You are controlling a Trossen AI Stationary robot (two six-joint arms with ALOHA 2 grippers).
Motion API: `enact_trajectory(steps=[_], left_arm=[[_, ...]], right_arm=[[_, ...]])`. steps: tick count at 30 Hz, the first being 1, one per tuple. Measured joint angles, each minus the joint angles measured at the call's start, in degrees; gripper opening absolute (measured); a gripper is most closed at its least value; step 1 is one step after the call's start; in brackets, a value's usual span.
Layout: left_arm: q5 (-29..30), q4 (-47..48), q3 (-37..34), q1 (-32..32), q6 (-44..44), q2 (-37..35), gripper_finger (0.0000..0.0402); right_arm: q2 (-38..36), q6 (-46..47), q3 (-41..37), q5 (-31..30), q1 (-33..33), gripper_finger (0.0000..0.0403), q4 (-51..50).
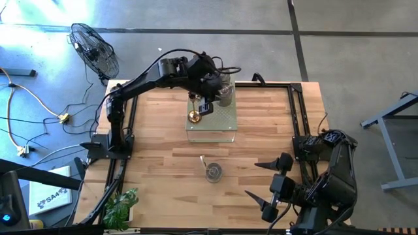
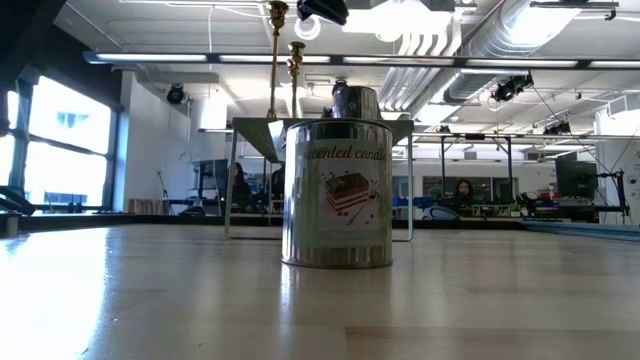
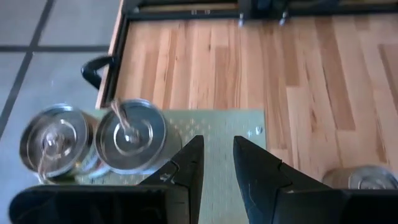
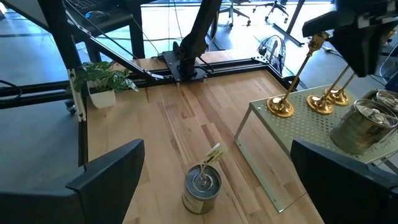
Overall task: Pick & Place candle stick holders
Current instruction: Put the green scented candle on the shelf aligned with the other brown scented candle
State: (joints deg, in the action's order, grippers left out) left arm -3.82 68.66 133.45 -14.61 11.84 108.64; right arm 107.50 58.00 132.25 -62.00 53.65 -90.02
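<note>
We take the pale green perforated box (image 1: 211, 122) as our landmark; it stands on the tabletop (image 1: 163, 156) near the far edge. The left pincer (image 1: 206, 104) hangs well above the box top, and in the left wrist view its fingers (image 3: 186, 171) stand slightly apart with nothing between them, so we call it released. On the box we count three gold candle stick holders (image 4: 281, 106), each upright on a round base with a thin stem; the right wrist view shows them close together along one side. Two silver cans (image 3: 130, 134) sit side by side on the box as well, touching or nearly so. A third silver can (image 1: 213, 172) stands alone on the tabletop, well apart from the box on the near side. The right pincer (image 1: 268, 183) waits near the tabletop's near right corner, far from the box, its fingers spread wide and holding nothing.
</note>
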Motion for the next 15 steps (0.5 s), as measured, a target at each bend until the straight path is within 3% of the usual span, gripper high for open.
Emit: enact_trajectory(steps=[7,15], left_arm=[[-6.53,-10.83,0.00,0.14,-0.81,-0.30,0.0083],[-28.66,-24.10,1.17,4.68,-6.71,-2.98,0.0083]], right_arm=[[0.00,-0.20,0.00,0.02,0.00,0.0397,0.00],[0.00,-0.13,0.00,0.03,0.02,0.0397,0.02]])
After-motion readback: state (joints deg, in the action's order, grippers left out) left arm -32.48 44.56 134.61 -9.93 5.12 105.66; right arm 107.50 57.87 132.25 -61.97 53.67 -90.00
